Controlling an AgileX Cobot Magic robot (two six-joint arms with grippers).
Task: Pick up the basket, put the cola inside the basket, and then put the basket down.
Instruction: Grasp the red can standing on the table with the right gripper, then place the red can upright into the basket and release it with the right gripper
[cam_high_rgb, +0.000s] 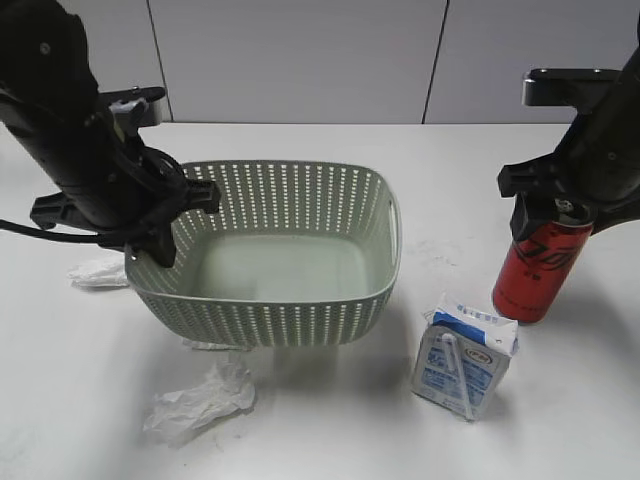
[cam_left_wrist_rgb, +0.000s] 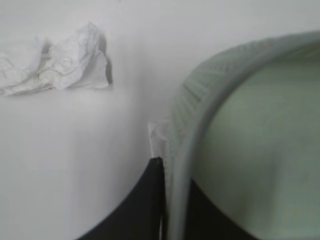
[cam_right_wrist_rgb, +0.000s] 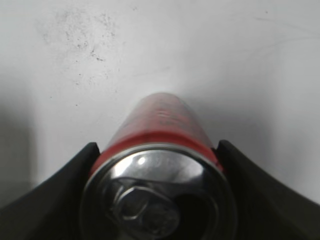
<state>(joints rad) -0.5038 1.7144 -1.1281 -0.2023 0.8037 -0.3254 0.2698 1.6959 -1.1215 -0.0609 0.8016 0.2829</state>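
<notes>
The pale green basket sits left of centre, empty, its left side looking slightly raised over a shadow. My left gripper is shut on its left rim. In the left wrist view the rim runs between the two dark fingers of the left gripper. The red cola can stands slightly tilted at the right. My right gripper is shut on its top. In the right wrist view the right gripper's fingers press both sides of the cola just below its silver lid.
A blue-and-white drink carton with a straw stands front right, between basket and can. Crumpled white tissue lies in front of the basket. Another tissue lies at its left, and also shows in the left wrist view.
</notes>
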